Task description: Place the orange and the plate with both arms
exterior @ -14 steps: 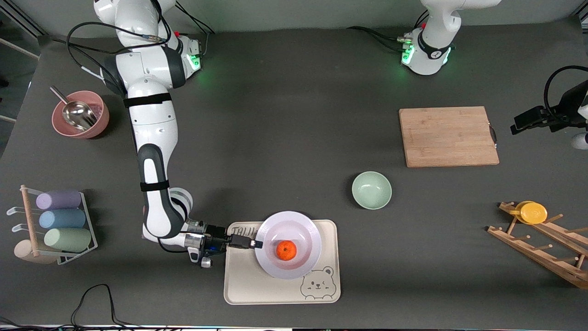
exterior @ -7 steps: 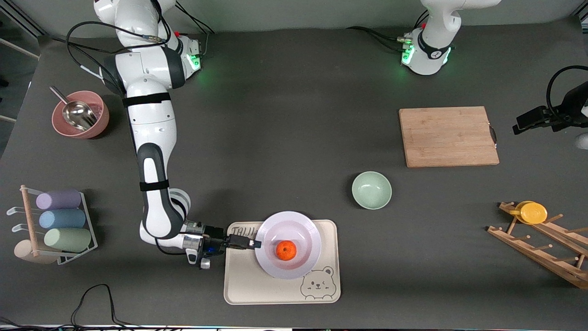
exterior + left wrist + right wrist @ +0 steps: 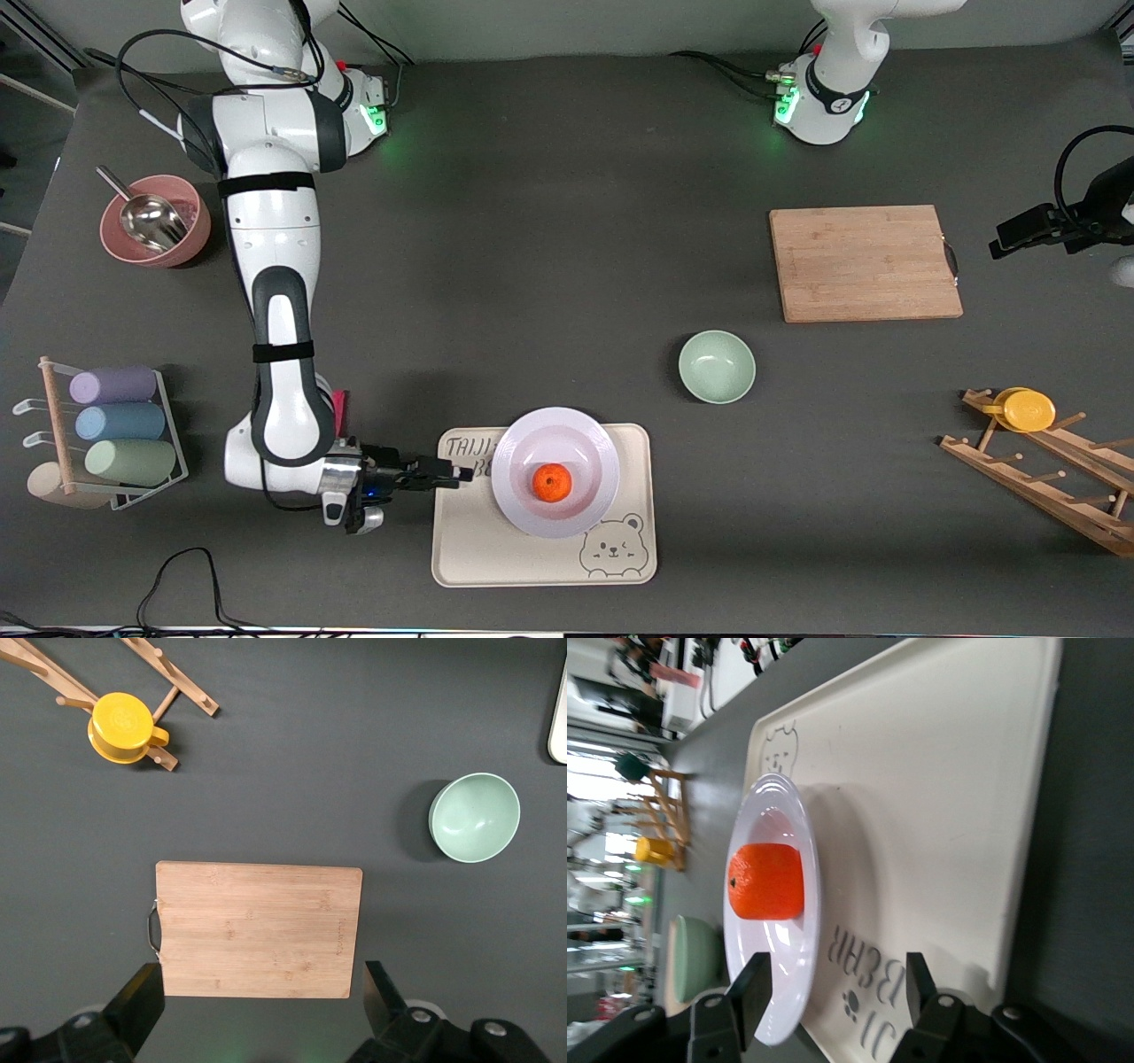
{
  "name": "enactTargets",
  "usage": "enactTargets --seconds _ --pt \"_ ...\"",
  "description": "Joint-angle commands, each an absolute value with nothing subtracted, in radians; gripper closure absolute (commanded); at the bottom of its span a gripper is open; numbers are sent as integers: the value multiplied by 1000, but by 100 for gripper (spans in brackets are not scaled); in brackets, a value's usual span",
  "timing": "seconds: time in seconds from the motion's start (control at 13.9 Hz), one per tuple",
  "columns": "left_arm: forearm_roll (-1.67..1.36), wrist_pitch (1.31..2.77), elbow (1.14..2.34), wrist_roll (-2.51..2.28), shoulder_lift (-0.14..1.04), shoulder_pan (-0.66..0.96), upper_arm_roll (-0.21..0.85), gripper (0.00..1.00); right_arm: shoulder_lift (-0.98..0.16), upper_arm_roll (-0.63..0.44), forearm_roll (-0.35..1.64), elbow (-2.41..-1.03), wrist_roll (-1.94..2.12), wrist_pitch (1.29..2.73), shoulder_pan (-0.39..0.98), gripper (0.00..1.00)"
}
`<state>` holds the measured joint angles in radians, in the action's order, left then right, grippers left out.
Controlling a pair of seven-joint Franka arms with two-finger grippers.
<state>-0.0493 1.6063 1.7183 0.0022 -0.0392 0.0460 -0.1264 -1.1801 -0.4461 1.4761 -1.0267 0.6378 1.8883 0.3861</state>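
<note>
The orange (image 3: 552,483) lies in the middle of the pale lavender plate (image 3: 567,434), which rests on the cream bear tray (image 3: 478,540). My right gripper (image 3: 456,476) is low over the tray's edge toward the right arm's end, just short of the plate's rim, open and empty. In the right wrist view the gripper (image 3: 837,974) has its jaws apart, with the plate's rim (image 3: 775,806) and the orange (image 3: 766,881) ahead of them. My left gripper (image 3: 1005,241) waits high over the table beside the cutting board, open and empty; it also shows in the left wrist view (image 3: 261,983).
A mint-green bowl (image 3: 717,366) and a wooden cutting board (image 3: 864,263) lie toward the left arm's end. A yellow cup (image 3: 1028,410) hangs on a wooden rack. A pink bowl with a metal scoop (image 3: 155,221) and a rack of cups (image 3: 115,425) stand at the right arm's end.
My right gripper has let go of the plate's rim and drawn back toward the right arm's end of the table. The plate and orange stay on the tray. The left arm has hardly moved.
</note>
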Motion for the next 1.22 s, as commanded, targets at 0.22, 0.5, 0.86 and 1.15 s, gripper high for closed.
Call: enactTargets --seconds 0.22,0.5,0.86,1.15 --pt "-54 1595 1724 9 -60 21 -124 0 -962 -457 966 -1037 526 1748 351 3" --pt "-54 1594 1724 11 -60 21 -124 0 -758 -459 570 -1077 525 1632 334 0" --pt "-54 1589 1732 11 -87 20 -126 0 -502 -478 289 -1235 531 1516 345 0" --pt "-52 1580 1739 11 -100 23 -123 0 -349 -453 137 -1350 471 1509 345 0"
